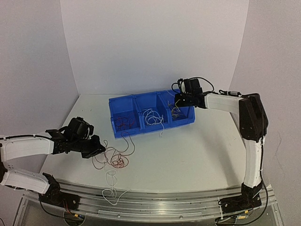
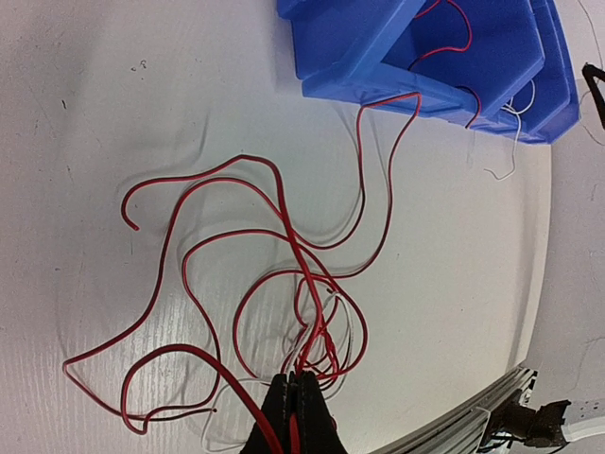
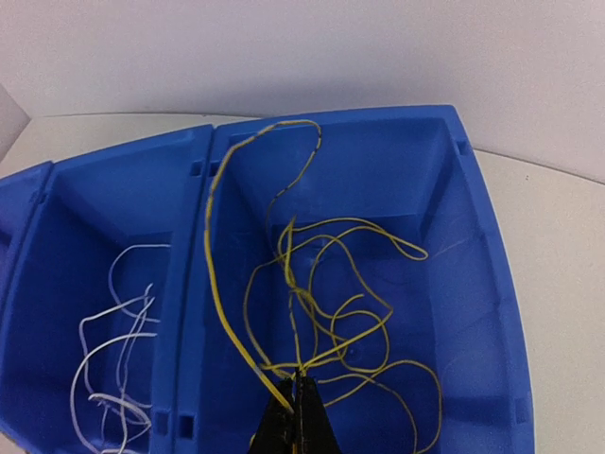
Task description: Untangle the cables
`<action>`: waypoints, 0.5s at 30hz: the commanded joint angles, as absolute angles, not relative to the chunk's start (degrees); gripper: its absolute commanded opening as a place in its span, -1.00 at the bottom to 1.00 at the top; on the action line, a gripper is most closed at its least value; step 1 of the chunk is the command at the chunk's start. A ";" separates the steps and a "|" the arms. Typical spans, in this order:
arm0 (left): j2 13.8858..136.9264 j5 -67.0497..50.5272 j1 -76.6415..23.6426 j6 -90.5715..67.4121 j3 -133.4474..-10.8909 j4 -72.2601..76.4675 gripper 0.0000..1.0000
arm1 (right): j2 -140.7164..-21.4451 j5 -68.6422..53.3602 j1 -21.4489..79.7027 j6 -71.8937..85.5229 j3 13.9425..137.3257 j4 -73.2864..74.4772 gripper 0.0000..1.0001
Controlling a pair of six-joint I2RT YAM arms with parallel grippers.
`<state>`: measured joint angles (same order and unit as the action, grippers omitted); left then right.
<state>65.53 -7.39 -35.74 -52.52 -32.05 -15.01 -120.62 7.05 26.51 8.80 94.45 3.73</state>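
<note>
A loose tangle of red cables (image 1: 115, 157) (image 2: 284, 236) lies on the table in front of the blue bin (image 1: 151, 101) (image 2: 378, 66), with a white cable (image 1: 111, 186) trailing toward the front edge. My left gripper (image 1: 96, 150) (image 2: 301, 378) is at the tangle's left side, shut on a red cable that runs between its fingers. One red strand hangs over the bin's front wall. My right gripper (image 1: 178, 101) (image 3: 301, 378) is over the bin's right compartment, shut on a yellow cable (image 3: 213, 265) among the yellow cables (image 3: 350, 284) lying inside.
The bin has three compartments: red cables (image 1: 124, 123) on the left, white cables (image 1: 153, 117) (image 3: 123, 350) in the middle, yellow ones on the right. A metal rail (image 1: 164, 205) runs along the table's front edge. White walls enclose the back and sides.
</note>
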 commanded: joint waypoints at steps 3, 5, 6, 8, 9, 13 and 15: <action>63.52 -7.83 -36.14 -53.33 -32.92 -15.17 -1.00 | -129.32 15.24 26.45 8.65 103.30 7.30 -1.00; 63.23 -8.01 -36.12 -53.50 -32.77 -15.18 -1.00 | -130.50 16.13 26.44 7.82 104.32 7.36 -1.00; 63.08 -8.06 -36.12 -53.57 -32.68 -15.18 -1.00 | -131.02 16.46 26.46 6.99 104.91 7.34 -1.00; 62.89 -8.14 -36.12 -53.61 -32.60 -15.18 -1.00 | -131.91 15.25 26.48 4.47 105.75 7.31 -0.96; 62.83 -8.20 -36.12 -53.58 -32.63 -15.20 -1.00 | -132.20 14.08 26.51 2.95 106.04 7.30 -0.92; 63.04 -8.61 -36.12 -53.26 -33.01 -15.27 -1.00 | -133.82 9.49 26.45 -4.65 106.89 7.01 -0.83; 63.42 -8.76 -36.13 -53.11 -33.46 -15.59 -1.00 | -134.73 9.35 26.40 -6.92 107.63 7.02 -0.82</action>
